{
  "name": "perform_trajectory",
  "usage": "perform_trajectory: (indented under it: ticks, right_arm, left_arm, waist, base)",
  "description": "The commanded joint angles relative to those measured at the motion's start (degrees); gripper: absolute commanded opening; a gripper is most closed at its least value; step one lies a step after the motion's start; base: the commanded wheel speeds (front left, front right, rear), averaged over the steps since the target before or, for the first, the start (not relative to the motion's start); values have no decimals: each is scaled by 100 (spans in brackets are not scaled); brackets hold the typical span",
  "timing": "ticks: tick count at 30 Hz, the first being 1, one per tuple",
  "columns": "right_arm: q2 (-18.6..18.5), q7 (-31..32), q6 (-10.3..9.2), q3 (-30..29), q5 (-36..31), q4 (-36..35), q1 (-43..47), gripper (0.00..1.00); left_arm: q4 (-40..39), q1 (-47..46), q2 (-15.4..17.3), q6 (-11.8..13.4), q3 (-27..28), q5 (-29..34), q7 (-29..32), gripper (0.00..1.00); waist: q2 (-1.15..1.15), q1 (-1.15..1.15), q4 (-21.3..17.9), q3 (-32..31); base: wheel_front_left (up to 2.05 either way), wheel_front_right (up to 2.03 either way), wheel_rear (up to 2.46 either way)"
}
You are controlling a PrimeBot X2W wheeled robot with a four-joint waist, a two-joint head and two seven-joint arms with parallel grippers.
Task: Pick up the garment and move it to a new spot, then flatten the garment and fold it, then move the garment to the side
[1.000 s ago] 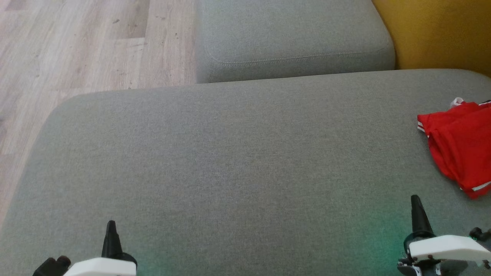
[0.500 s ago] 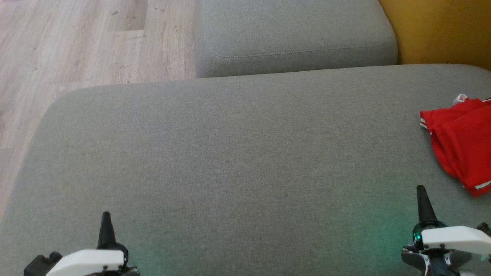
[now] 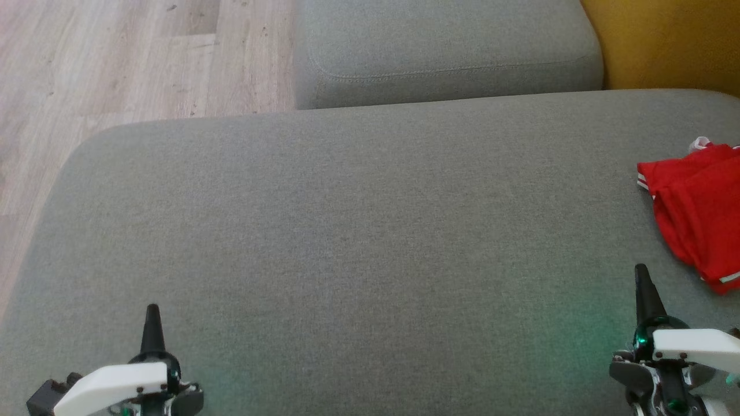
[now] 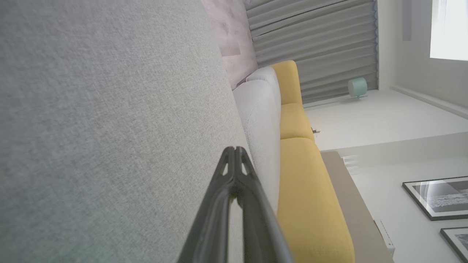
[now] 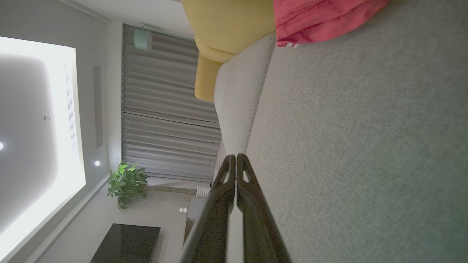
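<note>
Grey woven seat cushion spreads across the head view. At the lower left sits the left gripper and at the lower right the right gripper, both low over the fabric. Each has its jaws pressed together on nothing, which the wrist views bear out.

Farther up, at the right edge of the frame, the red garment with white-striped trim lies in loose layers, partly cropped. It is near the right gripper and well apart from the left.

That fits two stages: a heap waiting to be carried to the bare middle, or a folded bundle already set aside. The cropped layers do not settle which. Either way, seeing the whole garment should come before judging its folds.

Beyond lie a second grey cushion, wood floor upper left, and yellow upholstery upper right.
</note>
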Motion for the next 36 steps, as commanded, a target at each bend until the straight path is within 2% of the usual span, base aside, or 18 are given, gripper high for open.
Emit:
perform_trajectory:
  ticks: [1,20,36]
  right_arm:
    - [-5,45,34,56,159,-232,-318,0]
    - [49,351,40,-159,1354,-316,-551,0]
    - [49,350,40,-157,1356,-316,-551,0]
  left_arm:
    - [-209,-337,12,-64,201,-143,38,0]
    - [-286,-577,-11,-236,466,-1354,345,0]
    - [-286,-577,-11,-236,465,-1354,345,0]
  waist:
    - [0,0,1,8]
    - [0,0,15,158]
    - [0,0,15,158]
  base:
    - [0,0,0]
    - [0,0,0]
    - [0,0,0]
